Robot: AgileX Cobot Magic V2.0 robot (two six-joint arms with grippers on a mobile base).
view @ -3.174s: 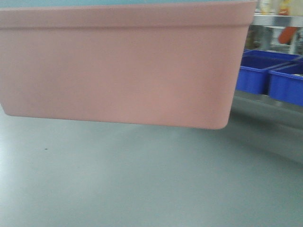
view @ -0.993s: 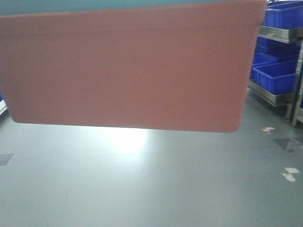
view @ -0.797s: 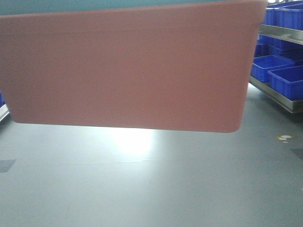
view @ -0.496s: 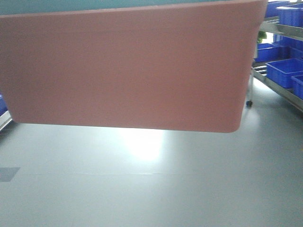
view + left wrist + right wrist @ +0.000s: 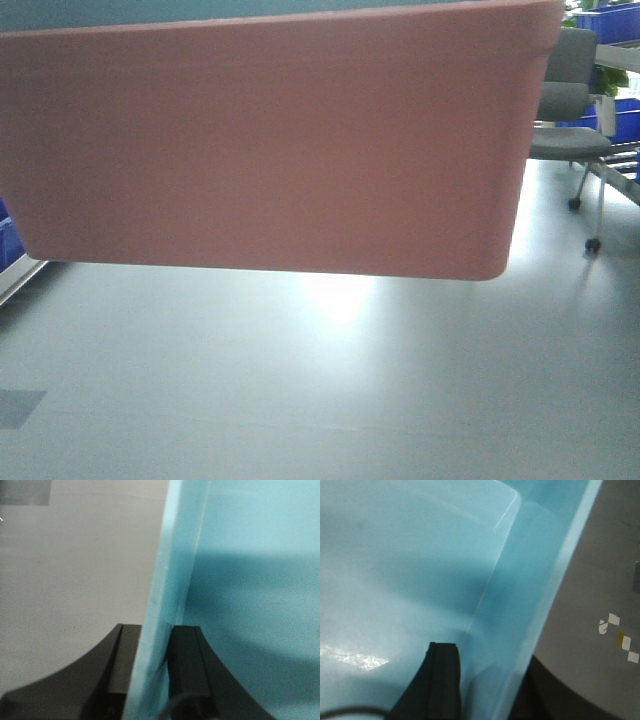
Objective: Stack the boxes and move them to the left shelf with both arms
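Pink matte plastic fills most of the front view. The pink bin (image 5: pixel 270 150) hangs above the grey floor (image 5: pixel 300 400), and its lower corners are rounded. Right of the pink bin stand a grey office chair (image 5: pixel 565 100) on castors and dark blue crates (image 5: pixel 610 20), both cut off by the frame edge. At its lower left a small piece of a steel rail (image 5: pixel 20 280) and part of a blue crate show. Above the pink bin's rim appears a thin strip of the light blue bin (image 5: pixel 200 10), which sits inside it. The left gripper (image 5: pixel 152 630) has its black fingers (image 5: pixel 125 665) closed on the light blue bin's smooth side wall. The right gripper (image 5: pixel 490 675) clamps the opposite wall, with its outer finger mostly hidden under the rim. White tape marks (image 5: pixel 615 630) lie on the floor.
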